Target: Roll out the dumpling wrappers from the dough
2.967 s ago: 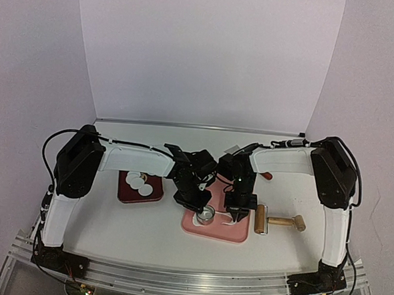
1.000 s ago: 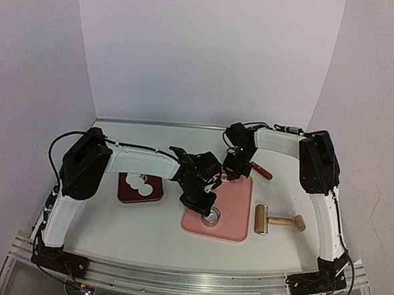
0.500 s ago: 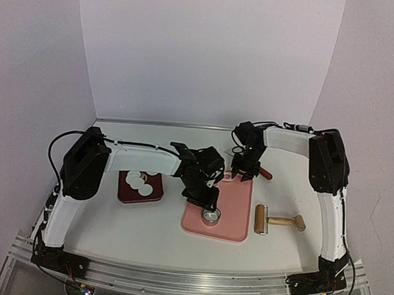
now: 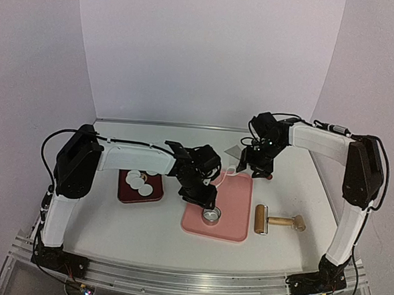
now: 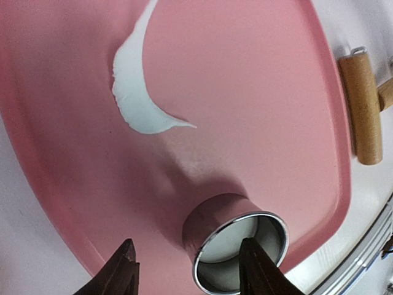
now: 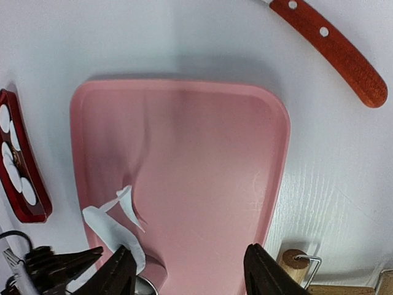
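A ragged curved scrap of white dough (image 5: 136, 92) (image 6: 101, 222) hangs over the pink mat (image 4: 231, 220), near the middle of its far edge. The metal ring cutter (image 5: 238, 249) (image 4: 211, 216) stands on the mat with a round white disc inside it. My left gripper (image 5: 190, 271) (image 4: 206, 201) hovers just over the cutter, open, one finger in front of the ring's mouth. My right gripper (image 6: 193, 273) (image 4: 251, 169) hangs open above the mat's far edge, the dough scrap stuck to one finger. Several round white dumpling wrappers (image 4: 139, 181) (image 6: 12, 161) lie in the dark red tray (image 4: 128, 195).
A wooden rolling pin (image 4: 273, 220) (image 5: 362, 107) (image 6: 293, 260) lies on the table right of the mat. A knife with a red-brown handle (image 6: 334, 52) lies beyond the mat's far right corner. White walls close the table at the back and sides.
Both grippers have opened. The right arm carried the dough scrap to the mat's far edge, opened and swung right. The left gripper let go of the ring cutter.
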`<state>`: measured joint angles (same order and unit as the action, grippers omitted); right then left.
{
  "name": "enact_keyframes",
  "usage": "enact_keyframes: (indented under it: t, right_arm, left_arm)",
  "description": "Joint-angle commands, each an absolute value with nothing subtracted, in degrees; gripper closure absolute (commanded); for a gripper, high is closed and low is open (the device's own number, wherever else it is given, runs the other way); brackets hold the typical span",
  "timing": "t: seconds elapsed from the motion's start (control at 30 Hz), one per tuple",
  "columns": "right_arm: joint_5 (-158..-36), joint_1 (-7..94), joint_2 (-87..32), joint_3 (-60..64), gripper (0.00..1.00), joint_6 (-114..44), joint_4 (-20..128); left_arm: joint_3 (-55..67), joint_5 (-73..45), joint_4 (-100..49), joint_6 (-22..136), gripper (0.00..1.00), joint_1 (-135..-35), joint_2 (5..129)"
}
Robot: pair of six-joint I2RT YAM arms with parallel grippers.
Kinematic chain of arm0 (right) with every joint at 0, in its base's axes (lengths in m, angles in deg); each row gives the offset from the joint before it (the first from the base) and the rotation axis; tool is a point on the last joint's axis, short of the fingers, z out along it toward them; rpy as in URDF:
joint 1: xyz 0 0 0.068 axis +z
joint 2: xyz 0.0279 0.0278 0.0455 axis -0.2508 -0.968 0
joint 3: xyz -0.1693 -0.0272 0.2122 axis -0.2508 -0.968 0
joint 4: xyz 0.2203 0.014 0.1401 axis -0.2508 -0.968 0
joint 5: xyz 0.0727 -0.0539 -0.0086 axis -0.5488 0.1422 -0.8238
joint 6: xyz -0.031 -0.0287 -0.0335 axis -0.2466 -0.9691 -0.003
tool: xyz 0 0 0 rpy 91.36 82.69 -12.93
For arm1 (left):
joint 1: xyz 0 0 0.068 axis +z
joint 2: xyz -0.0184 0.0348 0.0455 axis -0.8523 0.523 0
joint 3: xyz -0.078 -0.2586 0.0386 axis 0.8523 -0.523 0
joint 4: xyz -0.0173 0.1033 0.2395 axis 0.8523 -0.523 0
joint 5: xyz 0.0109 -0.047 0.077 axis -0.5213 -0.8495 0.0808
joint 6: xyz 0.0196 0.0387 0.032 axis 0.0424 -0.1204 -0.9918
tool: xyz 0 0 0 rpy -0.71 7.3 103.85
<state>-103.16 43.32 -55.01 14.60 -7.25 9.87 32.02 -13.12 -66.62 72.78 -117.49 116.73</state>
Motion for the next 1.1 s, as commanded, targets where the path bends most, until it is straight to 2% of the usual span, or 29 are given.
enact_keyframes:
  t: [0.0,0.27,0.63,1.07]
  right_arm:
    - [-105.0,43.5,-54.9,11.5,0.35,-7.6,11.0]
    - [-106.1,43.5,-54.2,10.3,0.27,-8.8,11.9]
    - [-107.4,43.6,-50.5,7.3,0.25,-8.4,13.3]
    - [-109.9,43.7,-48.7,6.2,0.25,-7.4,16.1]
  left_arm:
    - [32.1,-14.5,-61.2,75.5,0.45,-116.0,109.6]
    - [32.0,-20.3,-54.1,79.9,0.31,-112.7,107.2]
    - [42.4,-27.6,-51.5,81.6,0.29,-109.9,116.9]
    - [47.5,-28.9,-52.1,81.3,0.28,-110.0,124.5]
